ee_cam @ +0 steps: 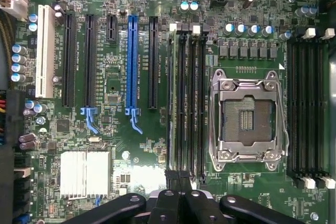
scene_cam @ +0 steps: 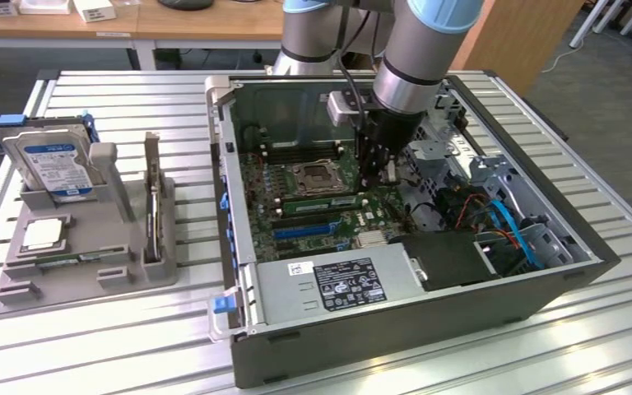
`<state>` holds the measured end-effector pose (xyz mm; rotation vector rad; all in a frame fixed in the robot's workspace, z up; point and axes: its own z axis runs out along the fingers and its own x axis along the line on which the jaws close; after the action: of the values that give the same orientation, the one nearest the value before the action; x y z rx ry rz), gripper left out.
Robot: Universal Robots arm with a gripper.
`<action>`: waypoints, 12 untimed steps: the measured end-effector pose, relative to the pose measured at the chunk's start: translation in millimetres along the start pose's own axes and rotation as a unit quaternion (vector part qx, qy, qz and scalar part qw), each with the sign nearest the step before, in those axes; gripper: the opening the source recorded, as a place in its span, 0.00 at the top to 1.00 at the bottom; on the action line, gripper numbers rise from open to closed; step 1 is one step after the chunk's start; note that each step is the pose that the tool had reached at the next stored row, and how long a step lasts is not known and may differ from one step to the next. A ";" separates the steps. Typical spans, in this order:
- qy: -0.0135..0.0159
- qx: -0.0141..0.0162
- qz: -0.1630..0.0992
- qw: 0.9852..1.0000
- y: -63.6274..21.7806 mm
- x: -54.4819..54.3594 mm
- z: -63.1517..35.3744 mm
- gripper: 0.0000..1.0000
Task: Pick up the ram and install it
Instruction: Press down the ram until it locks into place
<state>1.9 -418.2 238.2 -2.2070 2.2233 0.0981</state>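
The ram (scene_cam: 322, 202) is a long green stick standing in a memory slot beside the open processor socket (scene_cam: 316, 174) on the motherboard. From the wrist it shows edge-on as a thin green strip (ee_cam: 171, 103) in the slot farthest from the socket (ee_cam: 247, 119). My gripper (scene_cam: 388, 174) hangs inside the computer case, just above the board, near one end of the memory slots. Its black fingers (ee_cam: 180, 204) are shut together with nothing visible between them. I cannot tell whether they touch the ram's end.
The open case (scene_cam: 239, 247) has a power supply (scene_cam: 344, 284) at the front and cables and drive bays at the exterior view's right. On the exterior view's left, a grey holder (scene_cam: 85, 284) carries a hard drive (scene_cam: 55, 169), a square chip (scene_cam: 44, 234) and a thin upright board (scene_cam: 154, 197).
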 end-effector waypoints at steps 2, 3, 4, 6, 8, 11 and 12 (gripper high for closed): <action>0.000 0.000 0.000 1.000 0.0 0.0 0.0 0.89; 0.000 0.000 0.000 1.000 -0.6 0.0 0.5 0.89; 0.000 0.000 0.000 1.000 -2.1 0.0 0.7 0.89; 0.000 0.000 0.000 1.000 -3.4 0.0 0.8 0.89; 0.000 0.000 0.000 1.000 -3.5 -0.8 1.7 0.89; 0.000 0.000 0.000 1.000 -3.7 -2.1 5.8 0.89; 0.000 0.000 0.000 1.000 -3.7 -2.1 6.3 0.89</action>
<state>5.4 -415.7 231.9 -2.2068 2.2232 0.0981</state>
